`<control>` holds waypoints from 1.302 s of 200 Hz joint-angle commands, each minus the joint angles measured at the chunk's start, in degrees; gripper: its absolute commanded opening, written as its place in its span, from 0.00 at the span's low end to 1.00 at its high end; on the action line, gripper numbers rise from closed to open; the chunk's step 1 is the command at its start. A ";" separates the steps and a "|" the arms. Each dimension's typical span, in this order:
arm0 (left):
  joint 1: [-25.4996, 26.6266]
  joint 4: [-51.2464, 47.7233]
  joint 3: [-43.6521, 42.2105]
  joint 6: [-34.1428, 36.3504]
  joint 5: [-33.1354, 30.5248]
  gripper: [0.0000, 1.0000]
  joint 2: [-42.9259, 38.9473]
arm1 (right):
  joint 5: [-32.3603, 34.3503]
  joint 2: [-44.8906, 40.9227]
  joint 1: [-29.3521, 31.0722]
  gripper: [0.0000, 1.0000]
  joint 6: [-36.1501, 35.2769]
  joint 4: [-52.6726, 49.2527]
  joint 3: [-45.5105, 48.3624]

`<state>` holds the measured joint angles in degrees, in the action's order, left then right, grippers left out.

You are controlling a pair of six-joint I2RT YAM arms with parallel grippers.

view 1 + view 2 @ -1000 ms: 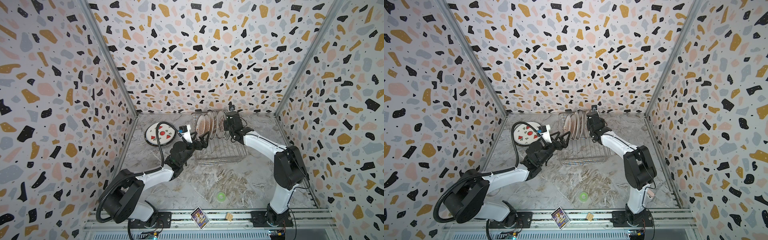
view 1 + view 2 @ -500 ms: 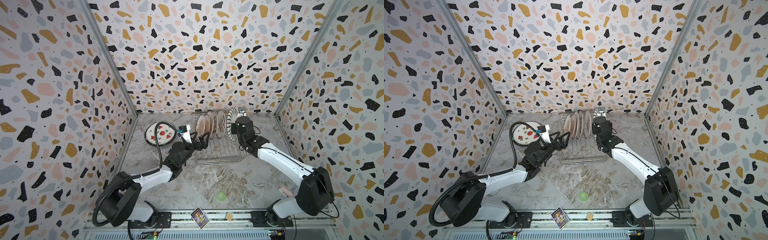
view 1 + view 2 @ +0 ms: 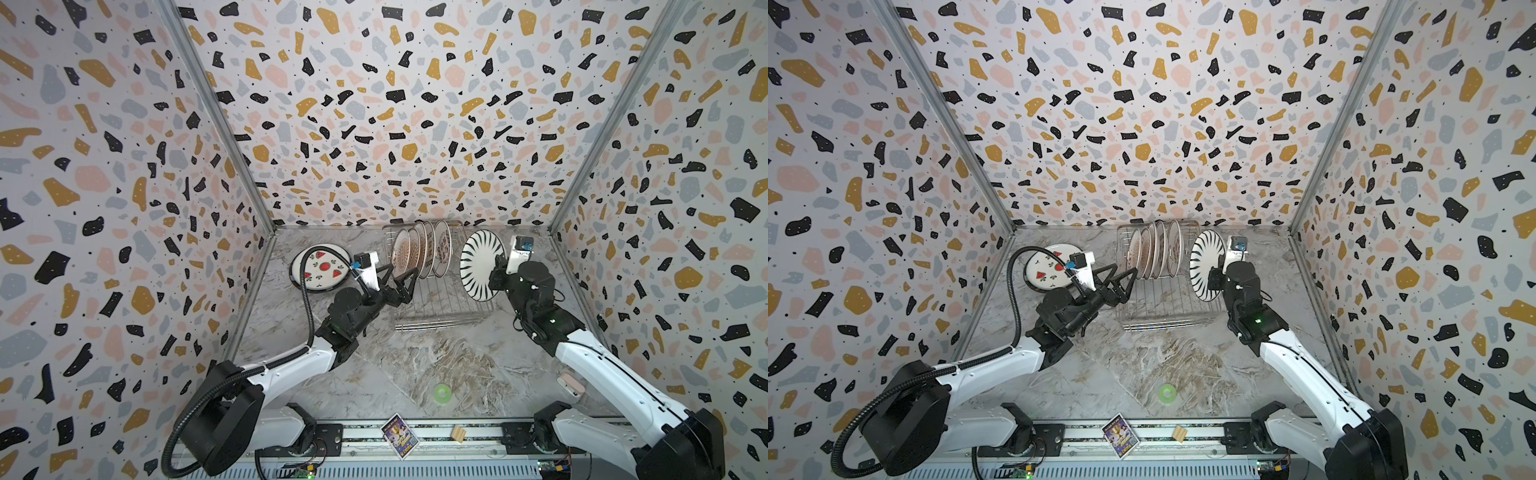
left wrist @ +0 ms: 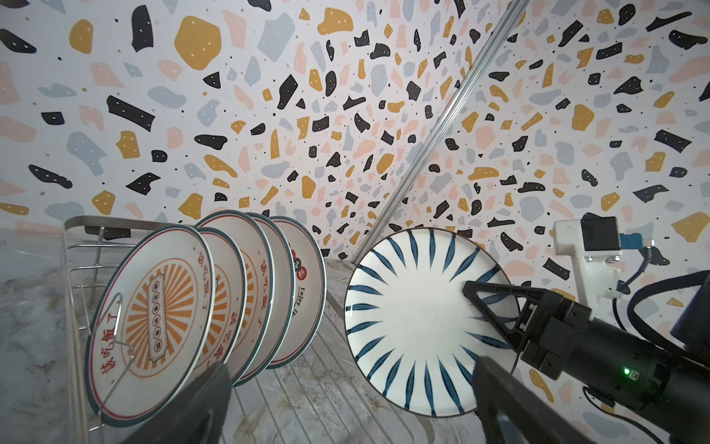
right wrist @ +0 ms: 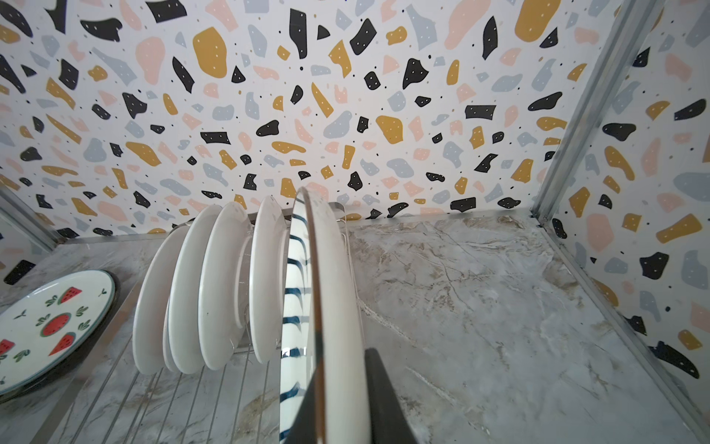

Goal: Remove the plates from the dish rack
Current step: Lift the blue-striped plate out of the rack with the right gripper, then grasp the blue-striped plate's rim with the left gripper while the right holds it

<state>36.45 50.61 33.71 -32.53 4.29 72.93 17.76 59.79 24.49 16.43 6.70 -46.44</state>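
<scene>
Striped plate (image 3: 478,266) is pinched at its right rim by the right gripper (image 3: 495,277), jaws pressed nearly together on the edge. Plate is held upright on edge, face turned left, over the right end of the dish rack (image 3: 440,326); whether its lower edge touches the wires cannot be told. It is set apart from the row of plates (image 3: 419,251) standing upright between prongs at the rack's far left, sunburst faces turned left, plain white backs seen from the right wrist view.

Left gripper (image 3: 403,274) is spread wide and empty, hung at the left end of the rack, just beside the leftmost sunburst plate (image 4: 153,319); contact cannot be told.

Watermelon plate (image 3: 320,266) is laid flat on the table (image 3: 374,374), left of the rack, far side, a dark rim seen beneath it. Green ring (image 3: 441,392) is lying on the near table, well apart from the rack. Card (image 3: 399,434) and wooden block (image 3: 458,434) are seen on the near rail.
</scene>
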 commanded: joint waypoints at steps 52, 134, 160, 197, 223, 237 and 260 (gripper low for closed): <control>0.12 9.28 -2.12 -2.45 7.39 0.99 1.04 | -38.41 -7.44 -17.39 0.08 16.98 21.09 8.41; 2.02 6.61 6.33 -4.95 18.04 1.00 10.26 | -56.70 -3.04 -21.94 0.08 30.92 41.41 14.77; 2.88 4.32 7.96 -4.67 16.72 1.00 12.15 | -59.88 -0.09 -21.39 0.08 35.30 48.25 15.52; 3.31 7.29 10.01 -7.65 17.96 0.96 16.61 | -59.17 1.97 -17.57 0.08 34.28 49.11 14.64; 3.34 10.97 9.90 -10.35 17.97 0.90 17.67 | -59.16 2.52 -16.34 0.08 34.43 50.16 14.45; 3.37 12.69 9.71 -11.44 17.85 0.83 17.92 | -59.07 3.05 -15.73 0.08 34.36 50.35 14.21; 3.37 14.99 9.71 -14.40 18.73 0.62 18.66 | -59.24 3.79 -15.35 0.08 34.29 50.94 14.01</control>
<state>39.55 58.15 42.37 -43.68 21.54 91.39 -41.01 64.23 8.78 48.86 48.93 -29.45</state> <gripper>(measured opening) 0.742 0.154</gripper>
